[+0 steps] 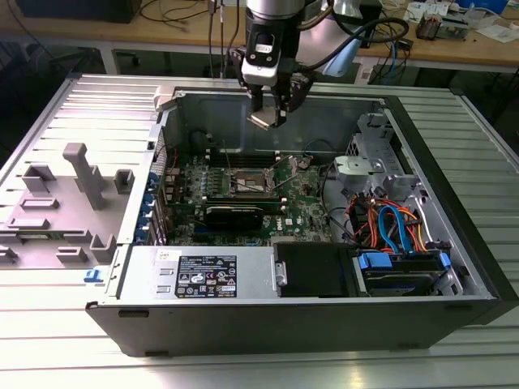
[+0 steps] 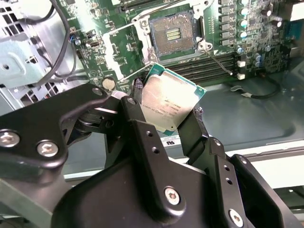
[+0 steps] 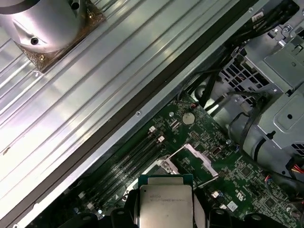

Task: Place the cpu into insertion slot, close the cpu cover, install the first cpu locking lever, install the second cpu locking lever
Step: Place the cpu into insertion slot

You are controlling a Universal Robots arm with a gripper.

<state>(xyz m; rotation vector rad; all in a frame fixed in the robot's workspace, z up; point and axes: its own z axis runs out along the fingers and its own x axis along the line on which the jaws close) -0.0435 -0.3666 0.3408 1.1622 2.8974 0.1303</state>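
Note:
My gripper (image 1: 268,116) hangs over the open computer case, above the back part of the green circuit board, shut on the cpu (image 1: 263,120). The black fingers (image 2: 137,105) clamp two opposite edges of the cpu (image 2: 170,101), whose silvery top is tilted. The cpu (image 3: 164,205) also appears in the first wrist view. Below it lies the insertion slot (image 2: 173,32), uncovered, its dark contact field bare. In the exterior view the insertion slot (image 1: 251,180) sits mid-board. The cpu cover (image 3: 197,159) stands raised beside the slot. A thin wire locking lever (image 2: 219,61) is swung free.
Long black memory slots (image 2: 209,66) run beside the socket. A metal drive cage (image 1: 369,166) and orange and blue cables (image 1: 393,227) fill the exterior view's right side of the case. The power supply (image 1: 203,275) lies at the front. A grey plastic fixture (image 1: 77,190) rests outside on the left.

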